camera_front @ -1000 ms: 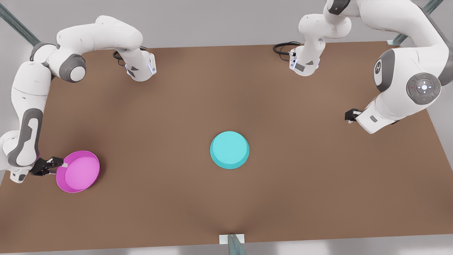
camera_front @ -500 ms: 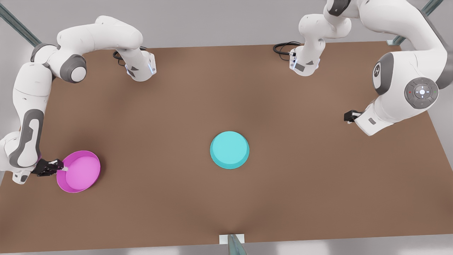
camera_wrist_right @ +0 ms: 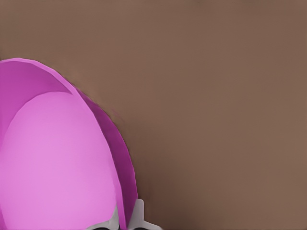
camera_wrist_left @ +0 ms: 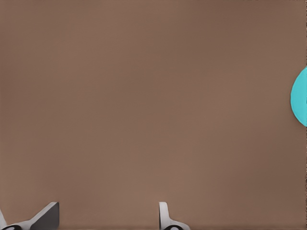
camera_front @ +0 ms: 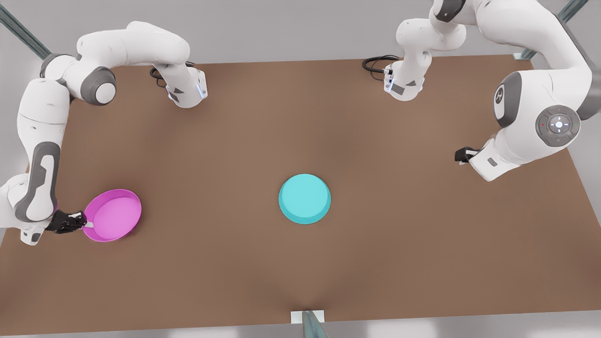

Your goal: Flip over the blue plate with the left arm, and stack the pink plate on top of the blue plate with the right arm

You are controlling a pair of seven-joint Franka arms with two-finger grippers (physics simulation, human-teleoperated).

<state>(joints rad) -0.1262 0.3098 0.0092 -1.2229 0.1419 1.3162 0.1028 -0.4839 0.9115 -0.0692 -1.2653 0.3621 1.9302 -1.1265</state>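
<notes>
- Right wrist view, closest in: right gripper pinches the rim of the round shallow magenta-pink plate, one finger inside the wall, one outside. Thin edge grip, so the dish could pivot or slip out during the carry.
- Front view's left: same right gripper clamps the pink plate at its near edge; plate looks tilted, probably lifted off the brown tabletop. A droop would make it land crooked on the stack.
- Centre of the table: round glossy turquoise-cyan plate sits well apart from the pink one, base apparently up, so the flip looks done. A sideways knock on arrival could slide it.
- Left wrist view: left gripper has its fingers spread with nothing between them; blue plate sits at the frame edge.
- Front view's right, farthest: left gripper hangs above the table, waiting, well clear of the blue plate. Little collision risk if it keeps off the carry path.
</notes>
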